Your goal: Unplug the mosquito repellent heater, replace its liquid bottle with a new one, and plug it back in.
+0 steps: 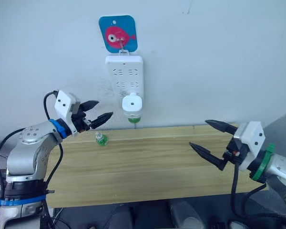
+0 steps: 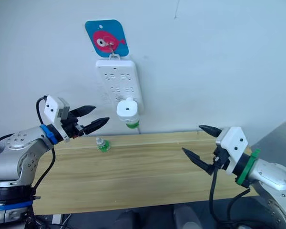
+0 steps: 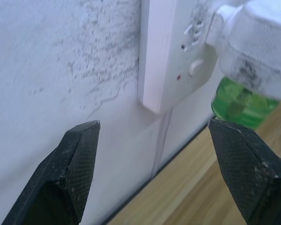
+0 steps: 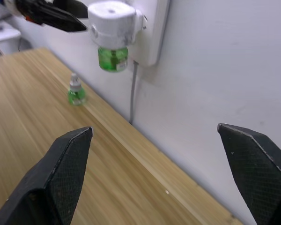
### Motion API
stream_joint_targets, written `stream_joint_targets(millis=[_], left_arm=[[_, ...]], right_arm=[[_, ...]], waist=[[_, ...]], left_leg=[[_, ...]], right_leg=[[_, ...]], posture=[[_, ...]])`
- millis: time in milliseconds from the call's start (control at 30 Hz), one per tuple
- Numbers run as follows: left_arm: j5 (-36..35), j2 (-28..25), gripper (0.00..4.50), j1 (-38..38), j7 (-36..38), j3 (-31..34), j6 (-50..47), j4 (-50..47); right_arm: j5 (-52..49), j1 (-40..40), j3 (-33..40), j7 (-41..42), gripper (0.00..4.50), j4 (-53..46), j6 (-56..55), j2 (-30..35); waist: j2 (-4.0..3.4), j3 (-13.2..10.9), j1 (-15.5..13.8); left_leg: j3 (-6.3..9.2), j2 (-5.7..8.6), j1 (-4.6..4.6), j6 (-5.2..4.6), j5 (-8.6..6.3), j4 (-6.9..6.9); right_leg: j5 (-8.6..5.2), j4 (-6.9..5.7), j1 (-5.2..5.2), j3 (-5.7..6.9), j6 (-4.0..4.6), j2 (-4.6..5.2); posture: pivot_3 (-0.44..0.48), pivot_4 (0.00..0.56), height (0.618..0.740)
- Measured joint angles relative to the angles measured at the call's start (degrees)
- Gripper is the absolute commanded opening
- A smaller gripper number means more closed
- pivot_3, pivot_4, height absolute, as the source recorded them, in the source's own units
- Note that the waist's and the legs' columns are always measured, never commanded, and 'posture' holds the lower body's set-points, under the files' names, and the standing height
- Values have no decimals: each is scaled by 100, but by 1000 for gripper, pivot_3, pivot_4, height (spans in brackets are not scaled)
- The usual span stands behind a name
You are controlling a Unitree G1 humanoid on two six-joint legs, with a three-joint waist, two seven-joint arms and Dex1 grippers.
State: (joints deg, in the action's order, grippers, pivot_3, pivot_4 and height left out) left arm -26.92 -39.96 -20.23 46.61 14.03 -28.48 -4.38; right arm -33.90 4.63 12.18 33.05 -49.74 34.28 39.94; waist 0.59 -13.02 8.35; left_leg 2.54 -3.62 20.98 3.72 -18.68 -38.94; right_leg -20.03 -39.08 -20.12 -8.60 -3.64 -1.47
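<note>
Heater plugged in, both grippers released: risks at the unplug step

The mosquito repellent heater [image 1: 132,105] is seated in the bottom socket of the wall power strip [image 1: 124,76], upper centre of the frame, with its green liquid bottle [image 1: 134,119] screwed in beneath. The left gripper [image 1: 96,117] is held open just left of the heater; the right gripper [image 1: 210,139] is open at lower right, well apart. The new bottle [image 1: 101,139] stands on the wooden table [image 1: 148,162] below the left gripper. A slanted pull may swing the hanging strip off its fish hook [image 1: 117,33]; a low approach may topple the new bottle.
</note>
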Motion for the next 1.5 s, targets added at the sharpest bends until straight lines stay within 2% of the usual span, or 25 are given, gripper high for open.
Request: stream_joint_targets(millis=[200, 400, 733, 1333, 1500], left_arm=[[-1, 48, 3901, -464, -22, -56, -36, 426], [-56, 111, 3901, -884, 182, -154, -254, 674], [-197, 103, 3901, -1114, 603, -476, -335, 609], [-218, -2, 3901, -1540, 1350, -752, -148, 691], [-214, -130, 2522, -1541, 1465, -756, -174, 698]], right_arm=[[-220, -182, -246, -293, 4500, -199, 320, -47], [-364, -306, -325, -460, 4500, -312, 447, -52], [-409, -312, -358, -499, 4500, -399, 501, -50], [-522, -360, -455, -480, 4500, -399, 502, 7], [-564, -557, -551, -683, 4500, -403, 547, -98]], waist=[[7, -123, 22], [14, -202, -51], [13, -216, 18], [14, -221, 4], [14, -222, 7]], left_leg=[[21, 1, 12, 4, 2, -1], [43, 11, 36, 58, 33, -3], [74, 12, 88, 84, 49, -6], [97, 16, 98, 89, 53, -6], [103, 15, 98, 89, 53, -6]], right_leg=[[0, 0, -10, 7, 0, 2], [1, -4, -12, 53, -3, 22], [4, -2, -44, 97, -5, 29], [4, 2, -41, 123, -5, 32], [4, 1, -41, 126, -5, 32]], posture=[[-246, 280, 740], [-259, 284, 740], [-263, 280, 740], [-258, 275, 740], [-256, 276, 740]])
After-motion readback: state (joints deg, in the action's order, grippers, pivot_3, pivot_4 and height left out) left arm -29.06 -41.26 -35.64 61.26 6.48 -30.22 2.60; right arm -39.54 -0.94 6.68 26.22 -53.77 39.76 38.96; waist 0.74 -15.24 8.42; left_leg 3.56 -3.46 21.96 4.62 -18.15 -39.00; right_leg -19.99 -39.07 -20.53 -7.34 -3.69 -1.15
